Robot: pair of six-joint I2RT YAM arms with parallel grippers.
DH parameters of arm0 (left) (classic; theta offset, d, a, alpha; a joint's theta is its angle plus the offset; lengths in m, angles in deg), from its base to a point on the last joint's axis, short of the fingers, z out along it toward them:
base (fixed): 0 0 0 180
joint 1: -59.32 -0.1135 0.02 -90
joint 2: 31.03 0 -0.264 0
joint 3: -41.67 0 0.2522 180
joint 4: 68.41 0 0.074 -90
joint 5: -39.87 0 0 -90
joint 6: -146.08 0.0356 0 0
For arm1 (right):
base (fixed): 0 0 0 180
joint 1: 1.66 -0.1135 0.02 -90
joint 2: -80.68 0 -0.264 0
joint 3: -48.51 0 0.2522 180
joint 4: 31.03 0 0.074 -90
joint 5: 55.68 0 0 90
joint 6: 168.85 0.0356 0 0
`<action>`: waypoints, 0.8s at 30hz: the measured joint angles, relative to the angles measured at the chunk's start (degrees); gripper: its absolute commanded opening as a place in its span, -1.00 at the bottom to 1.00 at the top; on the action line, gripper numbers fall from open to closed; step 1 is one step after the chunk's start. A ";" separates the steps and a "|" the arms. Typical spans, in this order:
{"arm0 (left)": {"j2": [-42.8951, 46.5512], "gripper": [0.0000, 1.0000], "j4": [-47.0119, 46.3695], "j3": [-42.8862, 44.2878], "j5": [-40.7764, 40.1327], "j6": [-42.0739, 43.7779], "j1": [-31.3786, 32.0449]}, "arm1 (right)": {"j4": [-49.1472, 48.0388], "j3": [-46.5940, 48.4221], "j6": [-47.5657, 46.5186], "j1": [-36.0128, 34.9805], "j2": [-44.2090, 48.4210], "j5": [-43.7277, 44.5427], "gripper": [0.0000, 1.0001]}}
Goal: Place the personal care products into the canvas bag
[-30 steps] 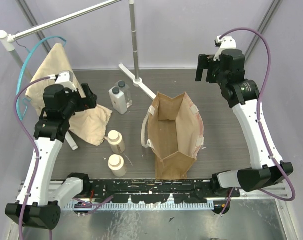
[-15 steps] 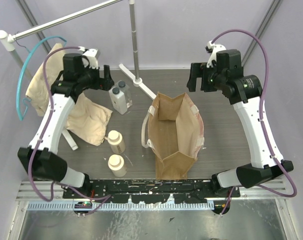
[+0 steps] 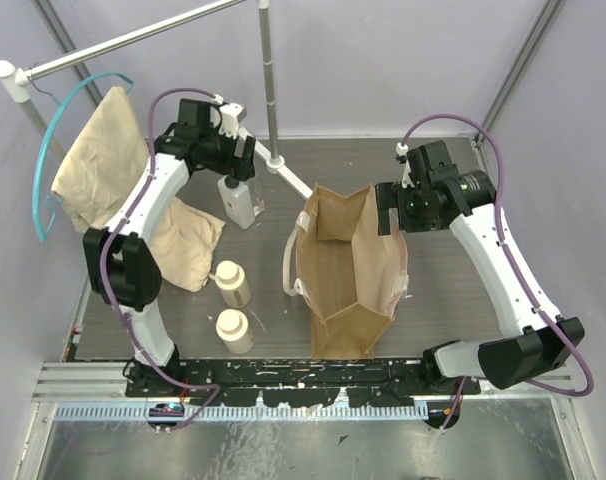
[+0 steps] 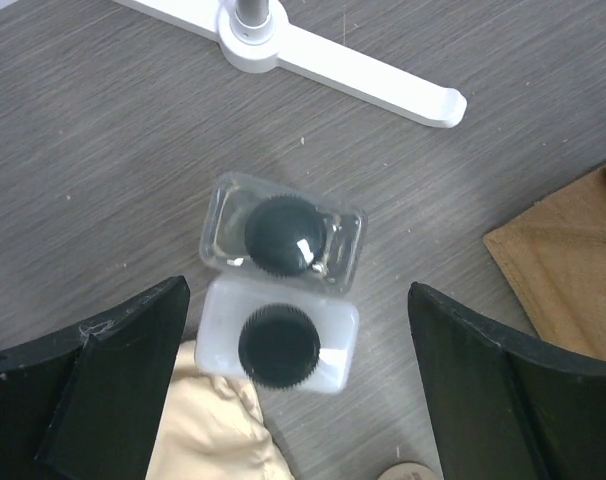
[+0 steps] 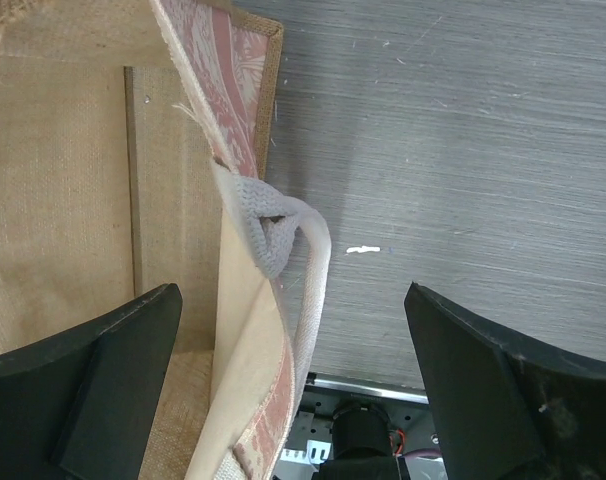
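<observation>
Left tool (image 4: 298, 293), agape, directly over dark-capped bottles (image 4: 280, 345)

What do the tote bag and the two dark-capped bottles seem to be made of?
Canvas bag: coarse woven fabric, perhaps jute, matte; weave visible. Clear bottle: glossy transparent plastic, probably; reflections show. Milky bottle: translucent whitish plastic, probably.

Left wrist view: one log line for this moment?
left tool: open, above dark-capped bottles | right tool: open, over canvas bag | cream bottles: on table
</observation>
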 measured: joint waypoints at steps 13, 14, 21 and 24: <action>-19.54 0.96 17.99 28.15 -0.85 9.75 0.35 | 0.15 -0.96 0.42 -0.07 0.33 0.76 1.00; -20.65 0.96 19.61 30.27 -0.90 10.40 0.35 | 0.15 -0.94 0.42 -0.07 0.28 0.87 1.00; -25.22 0.96 29.75 37.48 -0.26 13.97 0.68 | 0.17 -0.76 0.33 -0.07 -1.38 1.95 1.00; -25.27 0.96 32.09 37.55 -0.87 15.30 1.33 | 0.17 -0.74 0.31 -0.07 -2.45 2.10 1.00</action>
